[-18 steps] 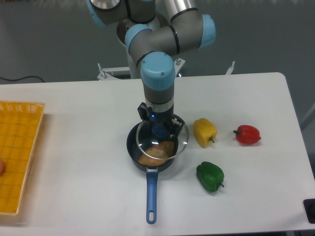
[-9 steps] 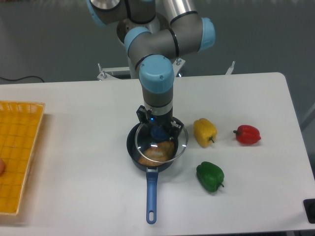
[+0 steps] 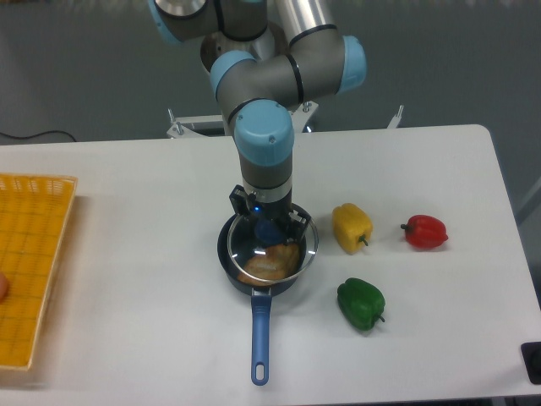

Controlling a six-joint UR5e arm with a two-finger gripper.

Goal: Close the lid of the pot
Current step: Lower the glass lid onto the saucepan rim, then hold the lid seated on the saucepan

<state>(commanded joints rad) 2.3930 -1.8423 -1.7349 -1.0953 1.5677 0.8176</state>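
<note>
The dark-blue pot [image 3: 230, 272] stands at the table's middle, its long blue handle [image 3: 259, 337] pointing toward the front edge. Something tan lies inside it. My gripper [image 3: 270, 228] is shut on the blue knob of the glass lid [image 3: 296, 256] and holds the lid just over the pot, shifted slightly to the right of the pot's rim. I cannot tell whether the lid touches the rim.
A yellow pepper [image 3: 352, 227], a red pepper [image 3: 424, 231] and a green pepper [image 3: 361, 304] lie to the right of the pot. A yellow basket [image 3: 30, 262] sits at the left edge of the table.
My gripper has carried the lid a little to the left, so it lies more squarely over the pot. The pot and peppers have not moved.
</note>
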